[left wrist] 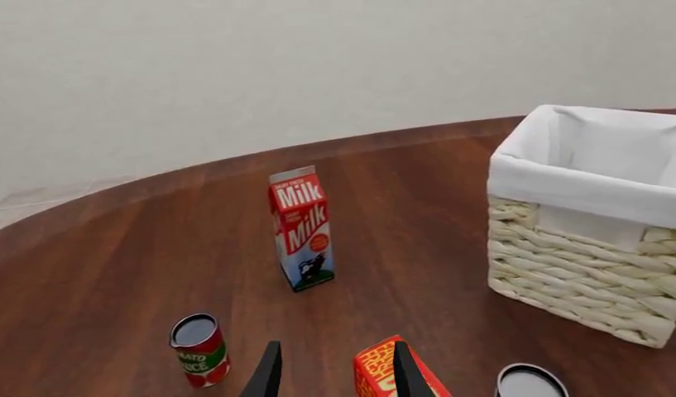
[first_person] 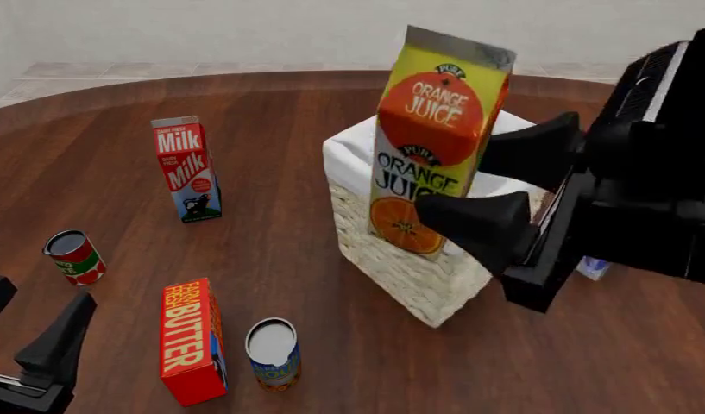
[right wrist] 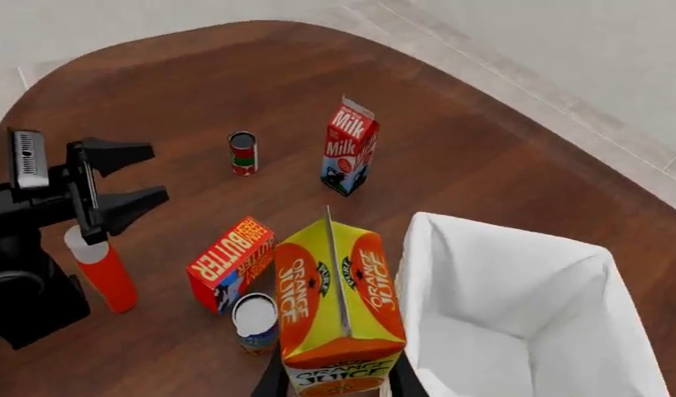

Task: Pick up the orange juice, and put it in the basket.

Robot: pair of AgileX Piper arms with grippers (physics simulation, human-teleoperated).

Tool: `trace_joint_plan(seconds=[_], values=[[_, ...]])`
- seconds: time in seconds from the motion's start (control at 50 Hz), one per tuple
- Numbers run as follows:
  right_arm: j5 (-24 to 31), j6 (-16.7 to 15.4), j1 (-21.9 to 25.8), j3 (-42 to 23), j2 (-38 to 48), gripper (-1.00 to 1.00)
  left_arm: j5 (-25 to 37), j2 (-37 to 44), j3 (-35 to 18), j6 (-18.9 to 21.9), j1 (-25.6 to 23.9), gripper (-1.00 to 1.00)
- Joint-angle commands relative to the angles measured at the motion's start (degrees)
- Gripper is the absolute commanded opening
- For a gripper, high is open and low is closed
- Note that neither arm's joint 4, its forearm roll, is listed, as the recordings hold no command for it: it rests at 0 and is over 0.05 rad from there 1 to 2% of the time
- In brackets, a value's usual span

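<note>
My right jaws point(first_person: 473, 185) are gripping the juice point(first_person: 435, 142), one finger on each side, holding it upright in the air above the near edge of the basket point(first_person: 416, 280). My left jaws point(first_person: 35, 323) are hanging parted and holding nothing, low over the near left of the bench point(first_person: 272, 129). Just beside them the butter point(first_person: 191, 341) is lying flat, with a can point(first_person: 272, 352) next to it. The milk point(first_person: 186, 170) is standing farther back.

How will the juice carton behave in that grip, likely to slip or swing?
The juice carton is tall and the right gripper pinches it low, so it could pivot. It already looks tilted. Its flat, boxy sides probably stay stiff and give the fingers fair contact.
</note>
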Motion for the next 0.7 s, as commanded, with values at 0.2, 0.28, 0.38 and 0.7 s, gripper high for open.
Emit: trace_joint_plan(seconds=[0.2,0.28,0.38,0.7], values=[[9.5,3.2,-8.1,-17.4,6.8,-1.00,0.2,-0.1,0.0,0.0,-0.3,1.00],[11.3,3.3,-8.8,-19.8,8.5,-1.00,0.2,-0.1,0.0,0.1,-0.4,1.00],[13.7,1.1,-11.9,-21.3,12.7,-1.00,0.3,-0.1,0.0,0.1,-0.3,1.00],[9.1,-0.8,-18.5,-20.7,16.7,-1.00,0.2,-0.1,0.0,0.0,-0.3,1.00]])
